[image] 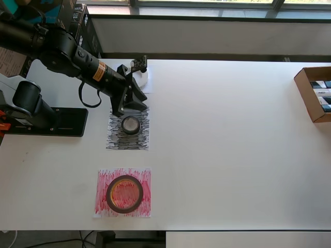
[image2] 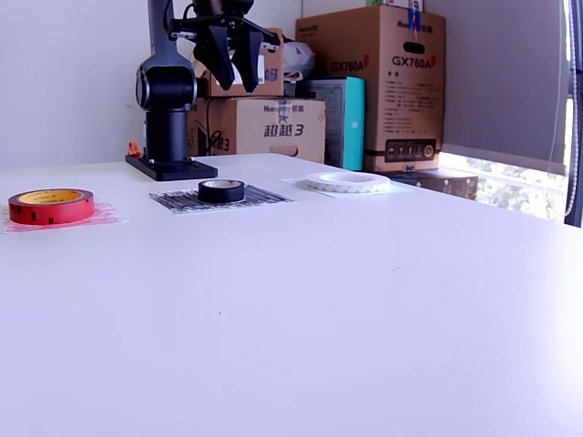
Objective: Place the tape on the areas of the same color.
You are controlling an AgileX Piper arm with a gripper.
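Observation:
A black tape roll (image: 131, 125) (image2: 221, 190) lies on the black-scribbled sheet (image: 128, 140) (image2: 264, 196). A red tape roll (image: 124, 194) (image2: 51, 206) lies on the red-scribbled sheet (image: 103, 178) (image2: 102, 217). A white tape roll (image: 143, 76) (image2: 348, 182) lies on the plain white sheet (image2: 401, 188), partly hidden by the arm in the overhead view. My gripper (image: 130, 107) (image2: 233, 84) is open and empty. It hangs well above the table, over the far edge of the black-scribbled sheet, between the black and white rolls.
The arm's black base (image: 49, 121) (image2: 170, 167) stands at the overhead view's left. An open cardboard box (image: 314, 93) sits at the table's right edge. Stacked cartons (image2: 383, 82) stand behind the table in the exterior view.

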